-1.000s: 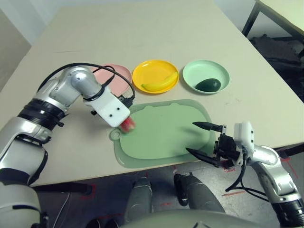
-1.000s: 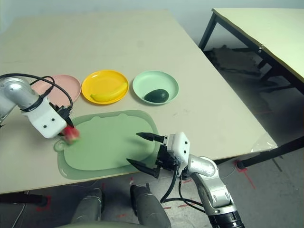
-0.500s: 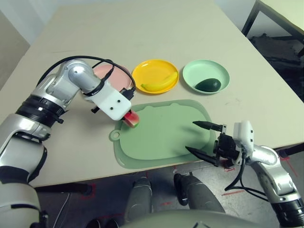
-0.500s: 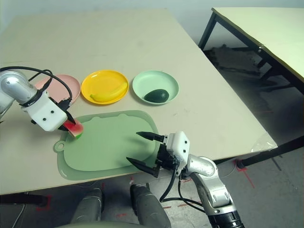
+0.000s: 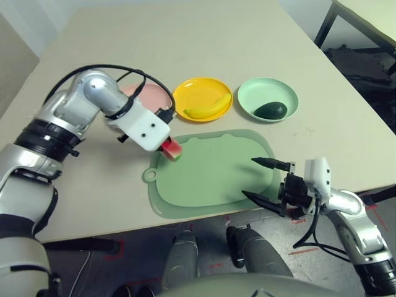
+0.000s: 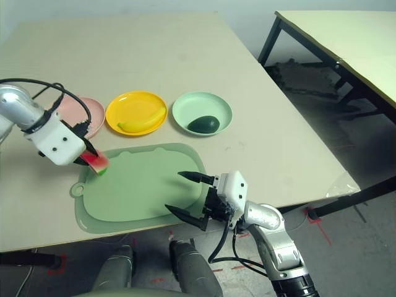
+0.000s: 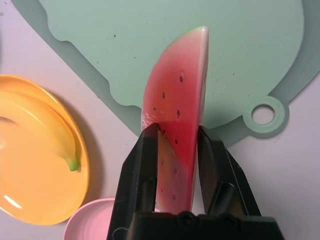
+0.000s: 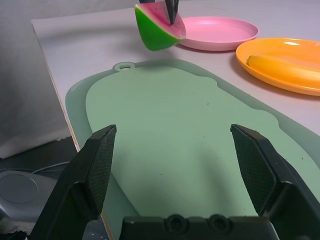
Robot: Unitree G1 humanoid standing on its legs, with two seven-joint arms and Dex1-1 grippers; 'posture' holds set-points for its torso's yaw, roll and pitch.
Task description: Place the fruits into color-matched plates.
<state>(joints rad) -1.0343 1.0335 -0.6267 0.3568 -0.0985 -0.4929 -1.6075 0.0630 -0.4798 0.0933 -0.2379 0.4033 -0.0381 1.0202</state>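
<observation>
My left gripper (image 5: 168, 146) is shut on the red watermelon wedge (image 5: 173, 150), holding it in the air over the far-left corner of the mat, just short of the pink plate (image 5: 154, 99). In the left wrist view both fingers clamp the wedge's (image 7: 180, 85) flat red sides. The banana (image 5: 207, 110) lies in the yellow plate (image 5: 198, 88). The avocado (image 5: 271, 111) sits in the mint green plate (image 5: 257, 93). My right gripper (image 5: 249, 178) stands open with nothing between its fingers, at the mat's near-right edge.
A large pale-green cutting mat (image 5: 210, 176) lies in front of the three plates, near the table's front edge. My left forearm and its cables cover part of the pink plate. Another table (image 6: 346, 43) stands at the far right.
My left gripper has lifted the watermelon wedge off the mat's left edge and carried it a little toward the pink plate. The right arm has not moved.
</observation>
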